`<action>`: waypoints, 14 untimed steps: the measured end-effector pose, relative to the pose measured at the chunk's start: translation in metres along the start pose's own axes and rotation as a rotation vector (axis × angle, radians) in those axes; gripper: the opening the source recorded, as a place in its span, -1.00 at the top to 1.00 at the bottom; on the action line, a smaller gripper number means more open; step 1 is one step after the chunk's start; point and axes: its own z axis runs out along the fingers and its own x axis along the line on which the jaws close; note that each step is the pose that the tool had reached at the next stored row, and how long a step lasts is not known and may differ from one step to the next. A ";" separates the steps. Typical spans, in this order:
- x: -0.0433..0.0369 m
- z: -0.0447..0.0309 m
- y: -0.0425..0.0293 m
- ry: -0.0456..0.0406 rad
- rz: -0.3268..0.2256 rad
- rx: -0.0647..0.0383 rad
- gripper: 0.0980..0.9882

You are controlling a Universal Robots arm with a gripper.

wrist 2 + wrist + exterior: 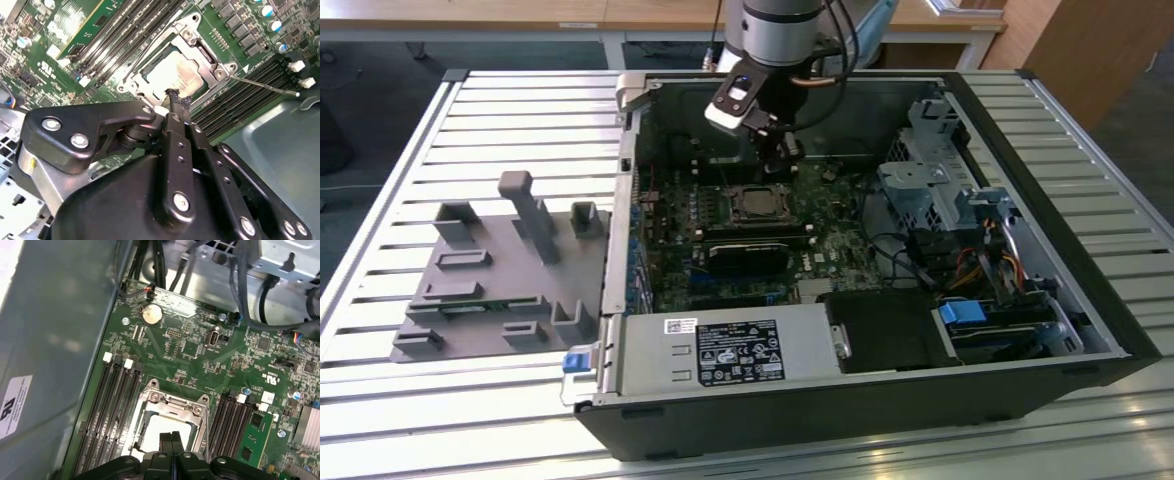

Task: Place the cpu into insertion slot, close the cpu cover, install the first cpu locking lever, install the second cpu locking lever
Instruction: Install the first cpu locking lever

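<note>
In the exterior view the pincer (781, 152) hangs inside the open case (854, 420), at 12 o'clock of the slot (758, 203); a grey fixture (507, 260) lies on the table (400, 420) at 9 o'clock of the case. In the second wrist view its fingers (176, 107) are pressed together on nothing, tips just over the cpu (172, 75); the cpu sits in the slot, framed by the cover (207, 52); the pincer hides its near edge; whether the tips touch it I cannot tell; a thin lever (265, 85) juts across the memory slots (245, 102).
</note>
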 end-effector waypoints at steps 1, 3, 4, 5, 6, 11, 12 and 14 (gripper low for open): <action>0.0000 0.0000 0.0000 0.0001 -0.009 0.000 0.98; 0.0000 0.0000 0.0000 0.0003 -0.028 -0.002 0.98; 0.0000 0.0000 0.0000 0.0003 -0.037 -0.002 0.98; 0.0000 0.0000 0.0000 0.0004 -0.046 -0.003 0.98; 0.0000 0.0000 0.0000 0.0005 -0.056 -0.003 0.98; 0.0000 0.0000 0.0000 0.0008 -0.100 -0.006 0.98; 0.0000 0.0000 0.0000 0.0009 -0.109 -0.006 0.98; 0.0000 0.0000 0.0000 0.0010 -0.126 -0.007 0.98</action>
